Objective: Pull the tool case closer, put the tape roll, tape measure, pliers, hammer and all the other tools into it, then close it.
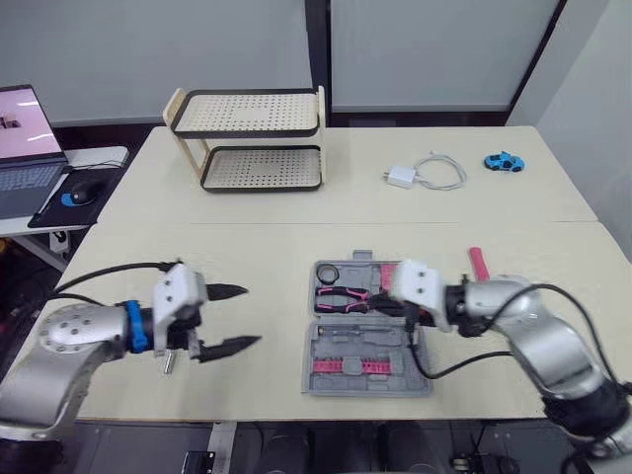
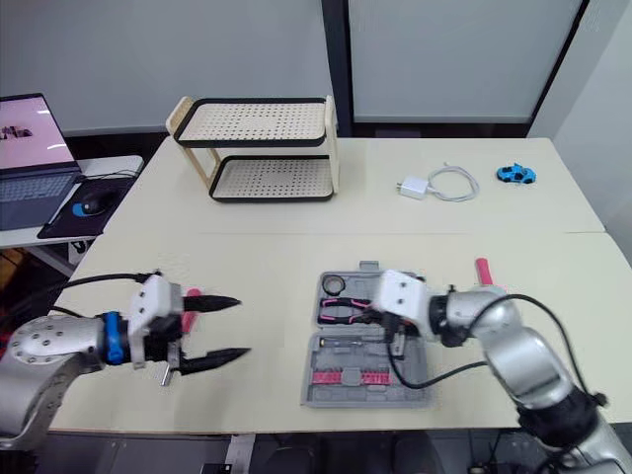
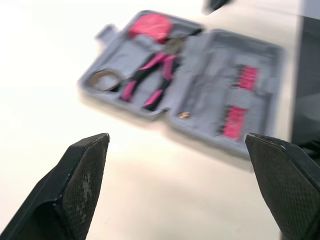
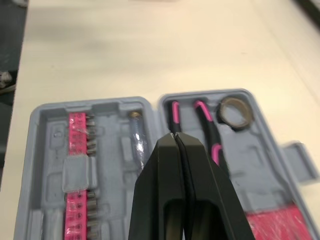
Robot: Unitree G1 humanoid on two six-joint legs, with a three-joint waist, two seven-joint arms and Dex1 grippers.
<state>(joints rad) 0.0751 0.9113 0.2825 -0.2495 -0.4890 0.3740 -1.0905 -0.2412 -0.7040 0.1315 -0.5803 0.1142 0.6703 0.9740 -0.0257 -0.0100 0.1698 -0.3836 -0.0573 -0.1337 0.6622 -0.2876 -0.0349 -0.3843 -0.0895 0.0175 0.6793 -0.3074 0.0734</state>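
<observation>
Left eye view has the grey tool case [image 1: 370, 331] lying open on the near half of the table [image 1: 296, 227], in front of the right arm. Its far half holds the tape roll [image 1: 327, 272] and the pink-and-black pliers [image 1: 341, 298]; its near half holds a pink strip of bits [image 1: 346, 366]. The right gripper [image 4: 176, 136] hovers over the case with its fingers pressed together on nothing, and its white wrist housing hides the case's far right corner. A pink-handled tool [image 2: 483, 269] lies on the table just beyond that arm. The left gripper [image 1: 252, 316] hangs well to the left of the case, fingers [image 3: 85, 170] spread wide, with bare table between. Farther back stand a two-tier rack [image 1: 247, 138], a white charger with its cable [image 1: 425, 173] and a blue toy car [image 1: 504, 161]. On a side desk sit a laptop [image 1: 25, 148], its screen too small to read, and a mouse [image 1: 79, 193].
</observation>
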